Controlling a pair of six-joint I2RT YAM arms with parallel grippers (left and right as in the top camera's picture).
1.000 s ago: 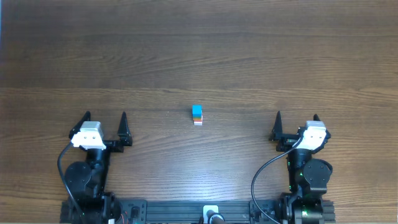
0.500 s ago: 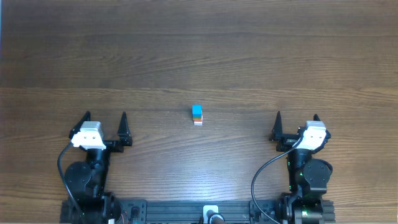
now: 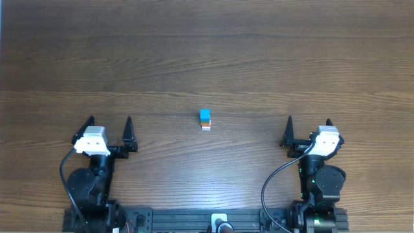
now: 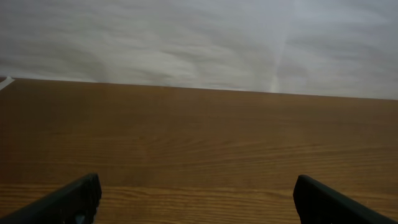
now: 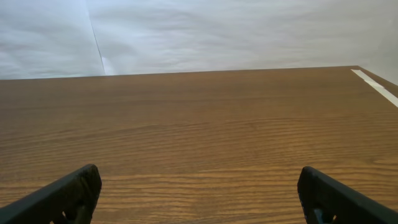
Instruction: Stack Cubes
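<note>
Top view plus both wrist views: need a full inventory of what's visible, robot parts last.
cube stack: one stack, blue cube on top with orange and white showing beneath, middle of the table, between the two arms and apart from both
table: one, brown wood grain, under everything
backdrop: one, white, behind the table's far edge
tape strip: one, white, on the table near its far corner in the right wrist view
left end effector: one, black fingers, open, near its base at the table's left
right end effector: one, black fingers, open, near its base at the table's right
</note>
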